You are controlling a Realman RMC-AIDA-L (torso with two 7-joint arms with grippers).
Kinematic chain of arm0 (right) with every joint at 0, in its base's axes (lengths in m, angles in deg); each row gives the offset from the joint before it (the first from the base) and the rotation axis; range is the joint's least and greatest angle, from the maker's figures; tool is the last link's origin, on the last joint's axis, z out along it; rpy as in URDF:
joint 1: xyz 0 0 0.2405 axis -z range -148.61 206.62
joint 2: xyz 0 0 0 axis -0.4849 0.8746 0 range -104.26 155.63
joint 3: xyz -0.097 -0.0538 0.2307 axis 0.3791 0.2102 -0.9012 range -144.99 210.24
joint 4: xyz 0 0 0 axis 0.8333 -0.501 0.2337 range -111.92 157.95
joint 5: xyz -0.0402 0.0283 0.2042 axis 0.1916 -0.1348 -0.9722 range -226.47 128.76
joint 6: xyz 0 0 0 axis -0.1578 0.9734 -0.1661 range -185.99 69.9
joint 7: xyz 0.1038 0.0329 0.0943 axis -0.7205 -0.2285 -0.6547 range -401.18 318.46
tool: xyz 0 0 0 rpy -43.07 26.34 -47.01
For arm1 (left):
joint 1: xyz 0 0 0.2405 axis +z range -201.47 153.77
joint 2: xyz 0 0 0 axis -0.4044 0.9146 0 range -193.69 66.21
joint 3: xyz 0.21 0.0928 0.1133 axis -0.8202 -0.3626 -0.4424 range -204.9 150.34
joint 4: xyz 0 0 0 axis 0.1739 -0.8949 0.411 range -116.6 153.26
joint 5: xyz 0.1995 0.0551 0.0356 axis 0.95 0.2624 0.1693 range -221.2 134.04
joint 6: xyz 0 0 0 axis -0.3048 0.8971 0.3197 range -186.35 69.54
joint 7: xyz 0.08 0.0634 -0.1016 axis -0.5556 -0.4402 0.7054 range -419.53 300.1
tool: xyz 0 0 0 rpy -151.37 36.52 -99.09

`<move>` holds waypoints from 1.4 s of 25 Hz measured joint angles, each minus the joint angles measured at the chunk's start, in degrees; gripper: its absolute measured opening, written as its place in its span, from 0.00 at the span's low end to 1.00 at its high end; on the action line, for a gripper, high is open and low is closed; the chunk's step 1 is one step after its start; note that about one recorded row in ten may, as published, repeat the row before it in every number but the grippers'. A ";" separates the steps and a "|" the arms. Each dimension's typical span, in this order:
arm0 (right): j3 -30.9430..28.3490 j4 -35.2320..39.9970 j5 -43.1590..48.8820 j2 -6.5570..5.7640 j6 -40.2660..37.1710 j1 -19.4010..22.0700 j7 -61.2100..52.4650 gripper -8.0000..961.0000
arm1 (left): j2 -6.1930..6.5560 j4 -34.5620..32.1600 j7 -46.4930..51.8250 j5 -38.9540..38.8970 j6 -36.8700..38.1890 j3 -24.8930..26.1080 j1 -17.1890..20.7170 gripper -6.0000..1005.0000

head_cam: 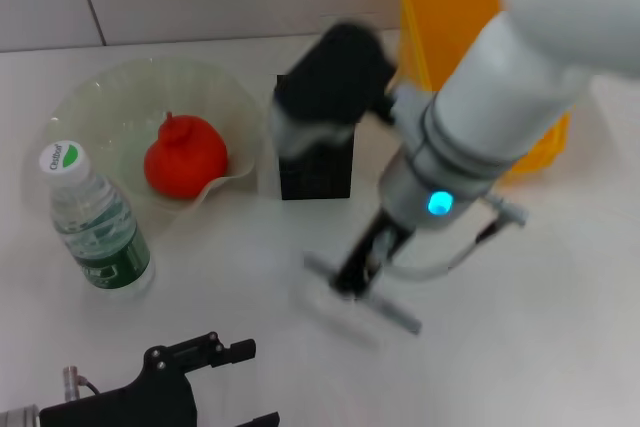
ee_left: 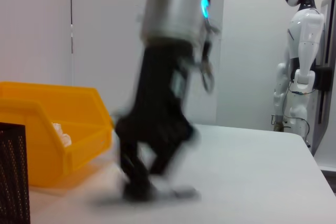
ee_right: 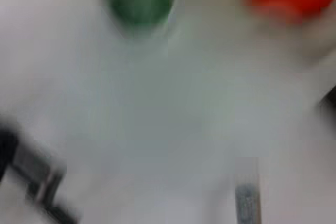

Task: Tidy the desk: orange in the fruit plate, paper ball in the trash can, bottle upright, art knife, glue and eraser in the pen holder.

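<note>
Right gripper point(head_cam: 352, 282) low over desk, blurred; grip unclear.

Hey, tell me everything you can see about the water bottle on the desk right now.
The bottle is small, clear plastic with ribbed sides, a white cap bearing a green mark, and a dark green label low on its body. It stands upright on the white table, at the robot's left, just in front of the fruit plate with its upper part overlapping the plate's near rim in the head view. Whether the two touch cannot be told. It appears to hold water. Neither hand touches it.
</note>
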 joint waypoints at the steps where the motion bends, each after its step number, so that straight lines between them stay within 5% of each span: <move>1: -2.91 3.09 0.96 -0.04 -0.31 1.05 0.62 0.15 | 0.01 0.00 0.00 0.00 0.00 0.02 0.00 0.70; 7: -16.65 19.01 0.92 0.04 5.65 8.62 8.20 0.15 | 0.03 0.11 0.00 0.00 0.07 0.04 -0.20 0.70; 11: -17.91 21.22 -3.12 0.22 17.17 13.46 15.68 0.15 | -0.02 0.18 0.06 0.01 0.09 0.03 -0.42 0.70; 14: -16.27 17.13 -13.44 0.25 30.35 17.72 27.14 0.15 | -0.18 0.13 0.46 0.00 0.09 0.03 -0.73 0.70; 22: -10.95 6.95 -21.89 0.17 45.57 20.41 42.59 0.15 | -0.30 0.25 0.83 0.00 0.09 0.04 -1.07 0.70; 35: -6.54 -3.10 -31.21 0.01 53.79 19.62 51.33 0.15 | -0.50 0.19 1.50 0.00 0.14 -0.06 -1.23 0.70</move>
